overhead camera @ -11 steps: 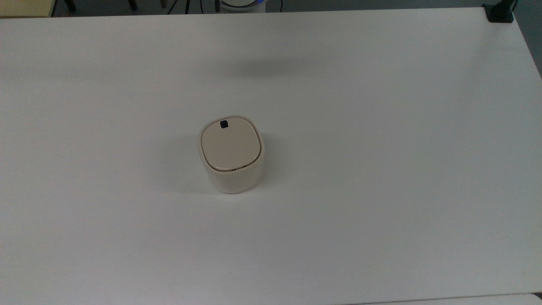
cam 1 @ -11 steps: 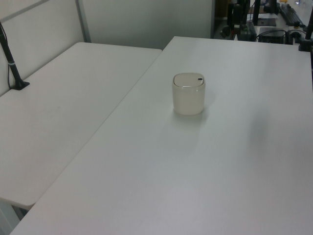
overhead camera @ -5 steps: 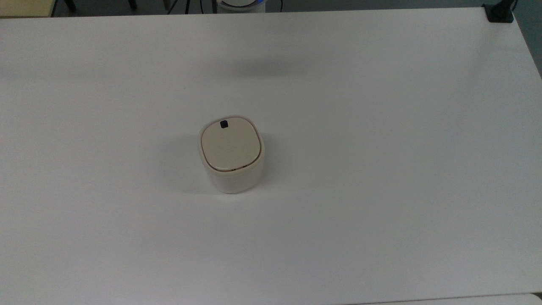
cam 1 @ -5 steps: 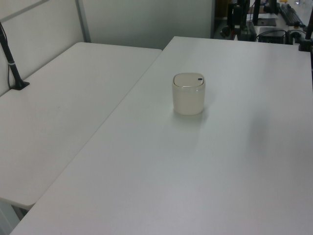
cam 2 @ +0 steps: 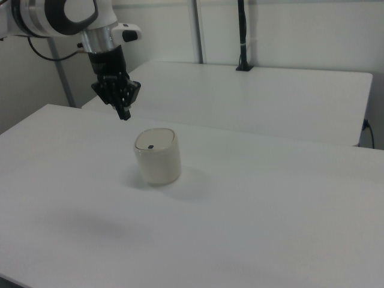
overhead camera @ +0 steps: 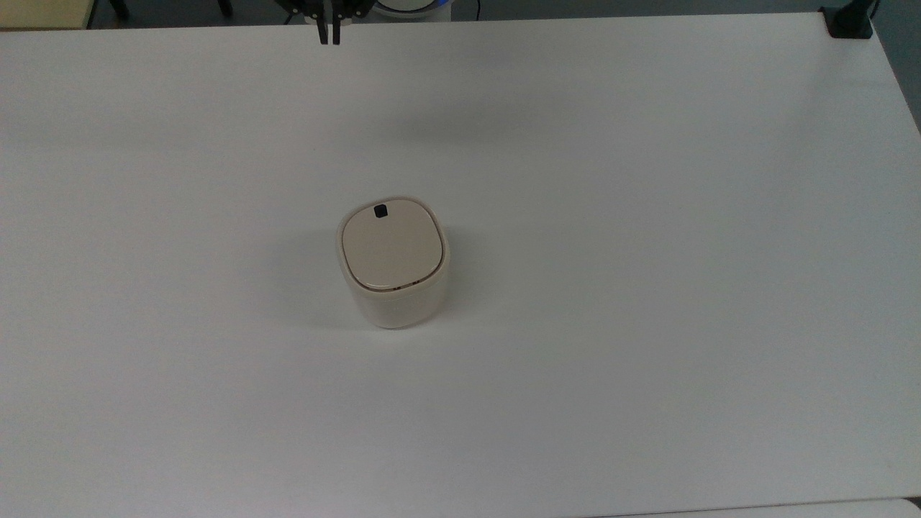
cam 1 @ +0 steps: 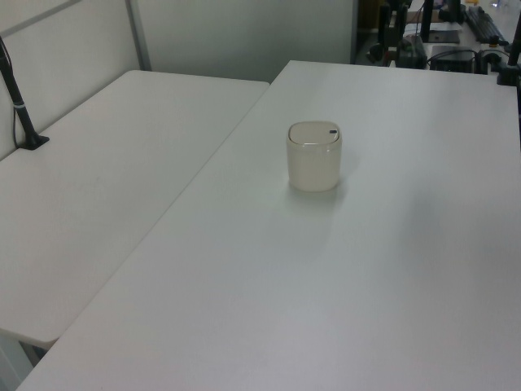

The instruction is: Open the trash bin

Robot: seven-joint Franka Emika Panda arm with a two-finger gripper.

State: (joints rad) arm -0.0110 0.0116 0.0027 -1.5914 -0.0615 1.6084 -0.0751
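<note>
- A small cream-beige trash bin (overhead camera: pixel 393 264) stands upright near the middle of a wide white counter (overhead camera: pixel 647 288), with bare surface on every side of it.
- The bin has a rounded-square shape and a flat beige lid (overhead camera: pixel 391 245) that sits flush and closed on top.
- 1 small black square button (overhead camera: pixel 380 211) sits on the lid close to the edge that faces the top view's upper side.
- In the right view the same bin (cam 2: pixel 157 156) shows its button (cam 2: pixel 150 146) as a dark dot on the lid.
- The robot arm (cam 2: pixel 72 18), white with black joints, reaches in from the right view's upper left.
- Its black claw (cam 2: pixel 125 114) points downward and hangs in the air above the counter, up and to the right view's left of the bin, touching nothing.
- In the top view the claw (overhead camera: pixel 329 36) appears at the upper edge, well apart from the bin; its 2 fingers (overhead camera: pixel 335 32) stand pressed close together, holding nothing.
- In the left view the bin (cam 1: pixel 314 156) stands alone on the counter, and a second white table (cam 1: pixel 98 187) adjoins on the left view's left.
</note>
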